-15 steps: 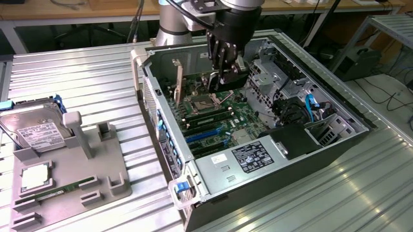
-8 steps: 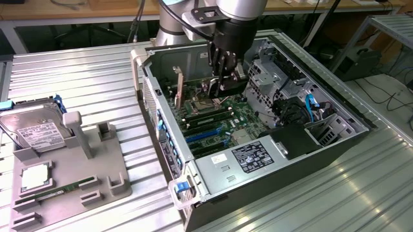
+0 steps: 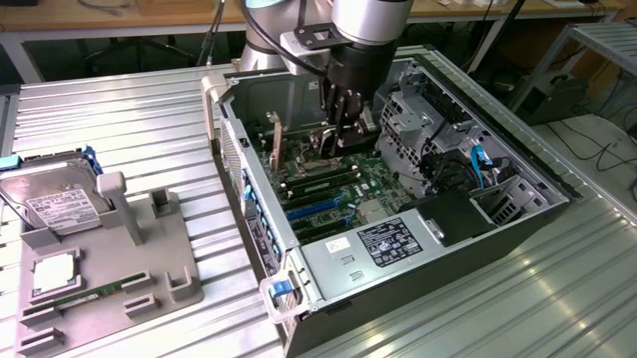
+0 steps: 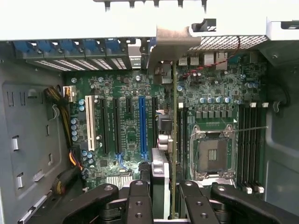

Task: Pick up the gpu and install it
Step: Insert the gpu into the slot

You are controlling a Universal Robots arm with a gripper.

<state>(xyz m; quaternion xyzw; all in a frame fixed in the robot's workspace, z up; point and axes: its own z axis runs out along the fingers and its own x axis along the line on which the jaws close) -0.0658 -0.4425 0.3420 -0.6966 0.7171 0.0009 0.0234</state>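
At the exterior view's left, a grey parts holder lies on the ribbed metal table. A silver hard drive stands tilted at the holder's far left corner, a square processor chip lies nearer its front edge, and a narrow green memory stick lies in a slot just beside the chip.

Centre — the open computer case lies on its side on the table, motherboard facing up. The arm reaches down into the case; the gripper stands narrow, its fingers pinched on the upper edge of the gpu. The card is held upright and edge-on over the expansion slots, just beside the long blue slot, its pale metal bracket against the case's rear wall. Whether the card is seated in a slot cannot be told.

On the card's far side in the exterior view — the empty processor socket; to the right, the drive cage with blue cables.
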